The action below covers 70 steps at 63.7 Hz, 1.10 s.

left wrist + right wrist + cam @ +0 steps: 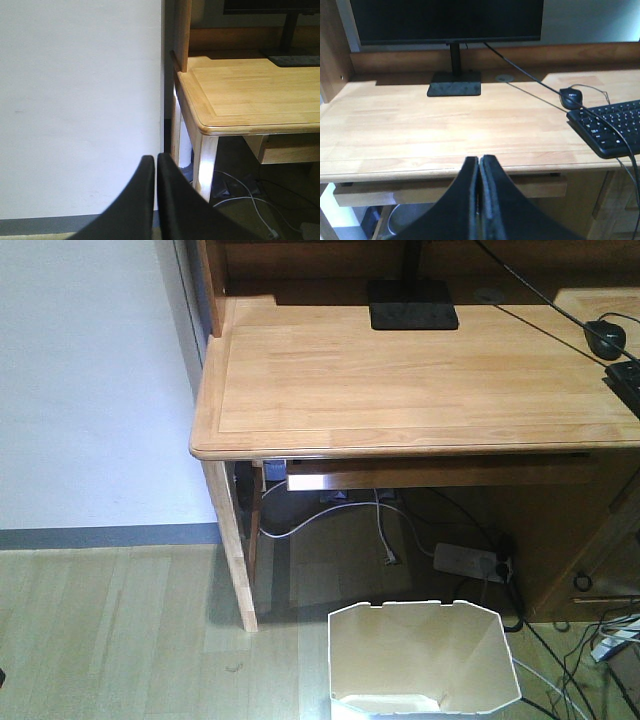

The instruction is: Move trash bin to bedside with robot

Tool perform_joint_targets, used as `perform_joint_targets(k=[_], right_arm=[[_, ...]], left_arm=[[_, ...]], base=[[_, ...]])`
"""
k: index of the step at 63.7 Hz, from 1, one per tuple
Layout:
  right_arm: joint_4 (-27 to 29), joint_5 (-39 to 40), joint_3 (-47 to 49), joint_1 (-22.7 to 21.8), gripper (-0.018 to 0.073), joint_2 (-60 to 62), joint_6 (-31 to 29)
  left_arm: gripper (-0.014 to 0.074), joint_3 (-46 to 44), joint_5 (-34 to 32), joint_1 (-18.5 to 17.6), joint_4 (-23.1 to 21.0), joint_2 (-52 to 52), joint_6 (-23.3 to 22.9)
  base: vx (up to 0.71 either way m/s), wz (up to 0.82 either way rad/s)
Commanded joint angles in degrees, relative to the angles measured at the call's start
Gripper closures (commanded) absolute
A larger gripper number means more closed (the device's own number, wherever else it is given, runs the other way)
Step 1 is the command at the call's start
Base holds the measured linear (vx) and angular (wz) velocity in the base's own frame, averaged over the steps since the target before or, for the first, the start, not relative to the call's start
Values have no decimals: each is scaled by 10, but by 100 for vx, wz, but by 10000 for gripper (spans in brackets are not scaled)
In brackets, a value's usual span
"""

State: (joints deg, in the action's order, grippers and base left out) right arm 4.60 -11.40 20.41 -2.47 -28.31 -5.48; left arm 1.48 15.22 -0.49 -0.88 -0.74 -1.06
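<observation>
The white trash bin (pixel 420 655) stands upright on the wooden floor at the bottom of the front view, just in front of the desk, its faceted rim and cream inside showing. Neither arm shows in that view. In the left wrist view my left gripper (pixel 155 162) is shut with nothing between its black fingers, facing the white wall beside the desk's left corner. My right gripper (pixel 479 162) is shut too, empty, held higher than the desk's front edge. The bedside is out of view.
A light wooden desk (pixel 400 390) fills the space ahead, carrying a monitor stand (pixel 412 305), a mouse (pixel 605 337) and a keyboard (pixel 612 125). Cables and a power strip (pixel 470 560) lie under it. The white wall (pixel 90 380) is to the left.
</observation>
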Motion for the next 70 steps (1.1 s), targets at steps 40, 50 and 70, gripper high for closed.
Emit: perform_joint_targets(k=[40, 50, 70], right_arm=[[-2, 73, 20, -1, 144, -10, -2], [-2, 73, 20, -1, 34, -10, -2], [4, 72, 20, -1, 28, -12, -1]], left_arm=[[602, 11, -40, -2, -2, -8, -3], [602, 11, -40, -2, -2, -8, -3], [602, 11, -40, -2, -2, -8, -3]], base=[[0, 0], [0, 0], [0, 0]])
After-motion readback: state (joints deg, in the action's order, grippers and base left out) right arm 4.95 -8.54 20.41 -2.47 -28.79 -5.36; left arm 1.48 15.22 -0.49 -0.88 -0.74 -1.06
